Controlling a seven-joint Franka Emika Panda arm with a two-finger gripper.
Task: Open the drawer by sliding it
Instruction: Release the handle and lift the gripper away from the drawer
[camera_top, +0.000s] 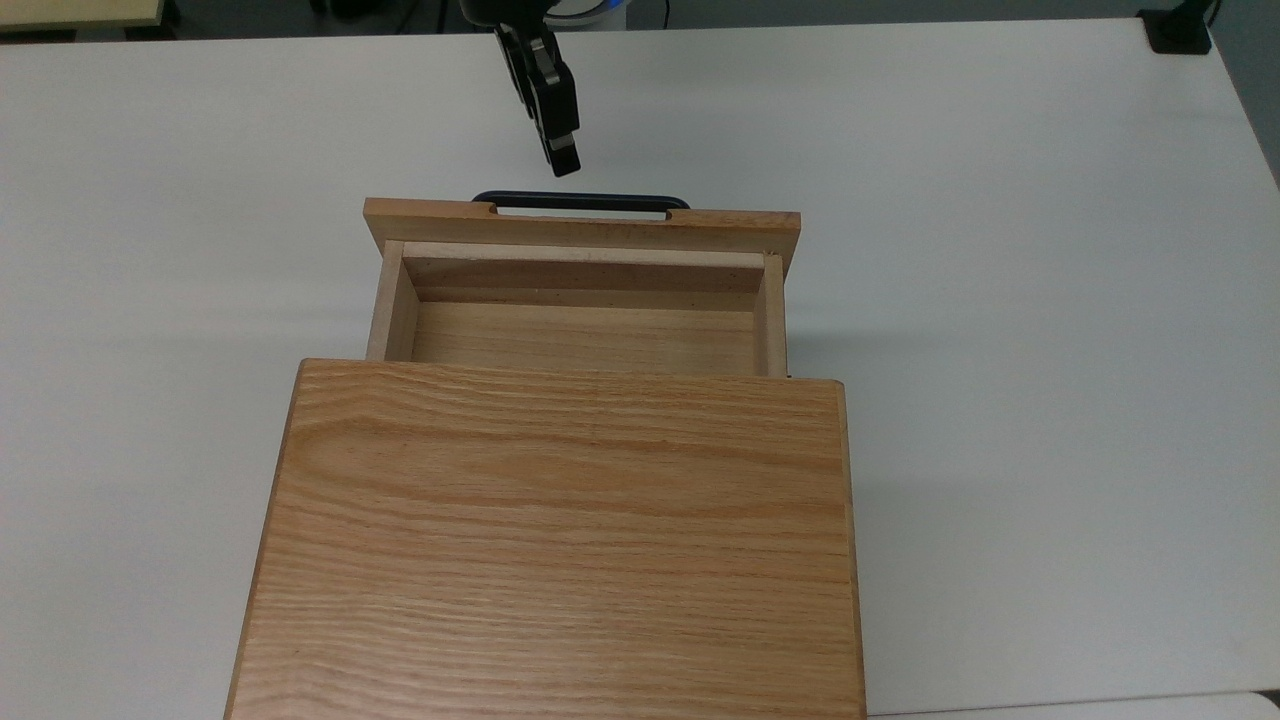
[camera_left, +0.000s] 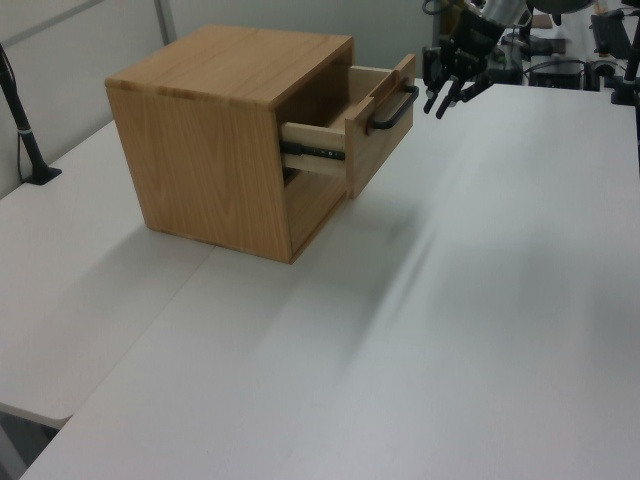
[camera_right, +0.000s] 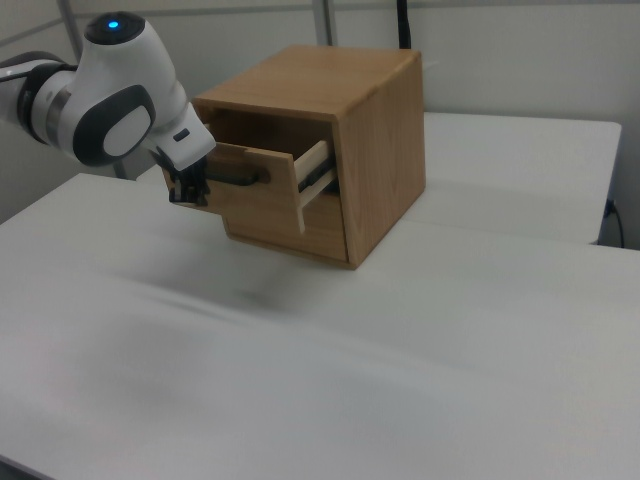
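The drawer (camera_top: 580, 340) is a light oak tray, slid well out of the wooden cabinet (camera_top: 560, 540), and it is empty. Its flat front panel (camera_top: 580, 230) carries a thin black bar handle (camera_top: 580, 202). My gripper (camera_top: 563, 160) hangs just beyond the handle, apart from it, with nothing in it. In the left view the gripper (camera_left: 443, 103) is to the right of the handle (camera_left: 392, 108), its fingers spread open. In the right view the gripper (camera_right: 185, 195) is at the left end of the drawer front (camera_right: 255, 205).
The cabinet stands on a wide white table (camera_top: 1000, 300). A black clamp (camera_top: 1175, 30) sits at the far right corner in the top view. A black post (camera_left: 20, 120) rises at the left view's left edge.
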